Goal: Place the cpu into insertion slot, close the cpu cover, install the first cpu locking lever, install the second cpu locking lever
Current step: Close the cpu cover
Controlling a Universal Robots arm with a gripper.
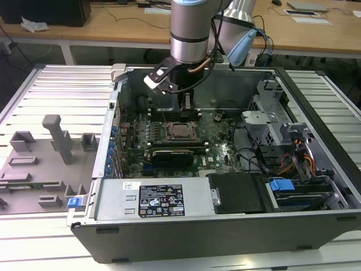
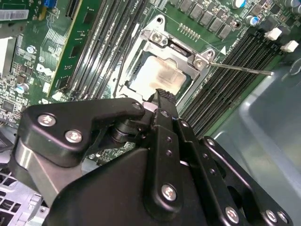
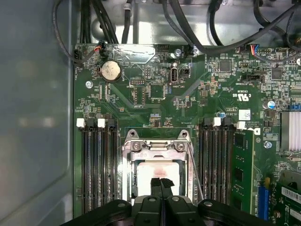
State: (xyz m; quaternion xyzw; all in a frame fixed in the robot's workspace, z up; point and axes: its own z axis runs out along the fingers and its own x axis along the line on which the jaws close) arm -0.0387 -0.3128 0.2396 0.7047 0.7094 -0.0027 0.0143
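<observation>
The cpu (image 3: 149, 170) lies in the insertion slot on the green motherboard, silver face up, also seen in the second wrist view (image 2: 157, 75) and the exterior view (image 1: 181, 131). The silver cpu cover (image 3: 155, 147) lies down around it, its hinge end with two screws showing (image 2: 176, 49). A thin metal locking lever (image 2: 242, 69) sticks out from the socket's corner and runs along its side (image 3: 195, 175). My gripper (image 3: 161, 184) hangs just above the cpu's face, its two black fingertips (image 2: 163, 97) pressed together and shut, with nothing seen between them. In the exterior view the gripper (image 1: 186, 106) reaches down into the case.
The open computer case (image 1: 316, 107) walls in the board. Black memory slots (image 3: 99, 165) flank the socket on both sides (image 3: 214, 160). Cables (image 3: 188, 28) hang past the board's far edge. A grey parts fixture (image 1: 56, 141) sits on the exterior view's left.
</observation>
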